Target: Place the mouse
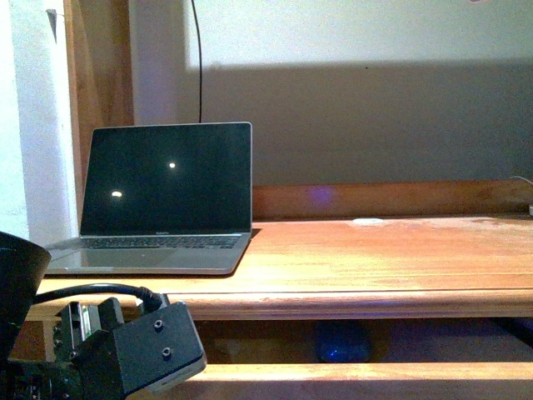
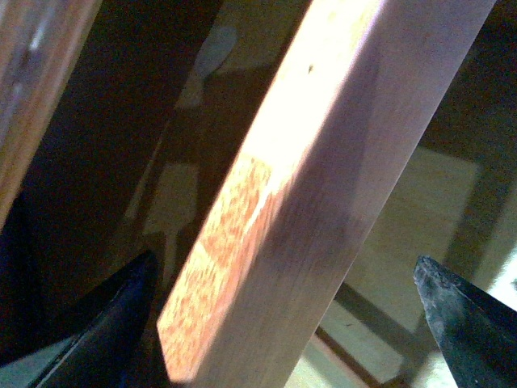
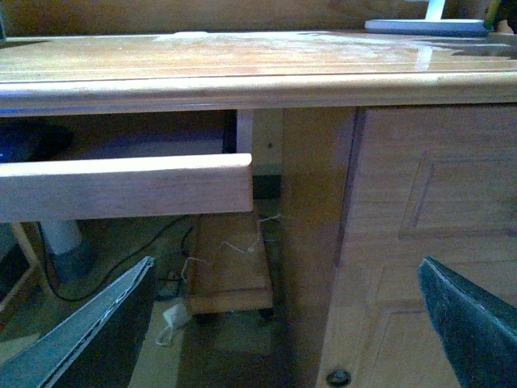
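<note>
A small dark rounded thing [image 1: 341, 342], bluish in this light, lies on the pull-out tray [image 1: 350, 371] under the desktop; it looks like the mouse. A dark rounded shape also shows over the tray's front board in the right wrist view [image 3: 24, 139]. My left gripper [image 2: 283, 323] is open and empty, its fingers either side of a pale wooden board [image 2: 323, 162] seen close up. My left arm [image 1: 117, 350] shows low at the front left. My right gripper [image 3: 283, 323] is open and empty, below desk height, facing the desk's cabinet door [image 3: 428, 226].
An open laptop [image 1: 166, 192] with a dark screen stands on the wooden desk [image 1: 375, 258] at the left. A small flat white disc [image 1: 367, 221] lies at the desk's back edge. Cables and a low wheeled wooden stand [image 3: 230, 275] are on the floor under the desk.
</note>
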Controlling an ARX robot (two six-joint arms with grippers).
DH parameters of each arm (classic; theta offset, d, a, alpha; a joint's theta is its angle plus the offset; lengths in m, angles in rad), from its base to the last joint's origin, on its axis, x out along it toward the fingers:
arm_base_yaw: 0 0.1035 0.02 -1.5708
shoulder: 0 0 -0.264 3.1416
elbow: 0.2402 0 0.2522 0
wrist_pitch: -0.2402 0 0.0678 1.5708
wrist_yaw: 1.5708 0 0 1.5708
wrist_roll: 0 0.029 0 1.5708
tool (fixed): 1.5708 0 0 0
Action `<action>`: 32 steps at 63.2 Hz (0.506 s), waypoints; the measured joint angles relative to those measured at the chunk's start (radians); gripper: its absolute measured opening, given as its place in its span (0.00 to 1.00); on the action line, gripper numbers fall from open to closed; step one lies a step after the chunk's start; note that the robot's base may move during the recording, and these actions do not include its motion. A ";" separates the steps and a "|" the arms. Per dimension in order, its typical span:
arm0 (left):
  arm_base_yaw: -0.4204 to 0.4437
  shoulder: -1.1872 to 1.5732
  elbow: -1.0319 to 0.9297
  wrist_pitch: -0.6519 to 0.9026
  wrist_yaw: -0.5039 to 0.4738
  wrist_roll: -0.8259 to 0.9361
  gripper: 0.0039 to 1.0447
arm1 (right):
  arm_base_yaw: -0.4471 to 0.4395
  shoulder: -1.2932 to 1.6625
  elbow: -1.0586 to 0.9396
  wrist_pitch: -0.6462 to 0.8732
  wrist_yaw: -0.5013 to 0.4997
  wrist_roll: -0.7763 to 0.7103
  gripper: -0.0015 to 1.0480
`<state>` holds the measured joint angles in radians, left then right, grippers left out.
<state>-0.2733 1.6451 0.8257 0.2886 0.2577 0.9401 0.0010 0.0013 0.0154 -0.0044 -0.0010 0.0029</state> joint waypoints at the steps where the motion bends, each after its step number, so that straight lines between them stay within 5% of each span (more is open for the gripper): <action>1: -0.005 -0.006 -0.003 -0.006 0.001 -0.009 0.93 | 0.000 0.000 0.000 0.000 0.000 0.000 0.93; 32: -0.240 -0.272 -0.149 -0.177 0.072 -0.323 0.93 | 0.000 0.000 0.000 0.000 0.000 0.000 0.93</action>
<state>-0.5137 1.3727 0.6769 0.1116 0.3298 0.6174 0.0010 0.0013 0.0154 -0.0044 -0.0010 0.0029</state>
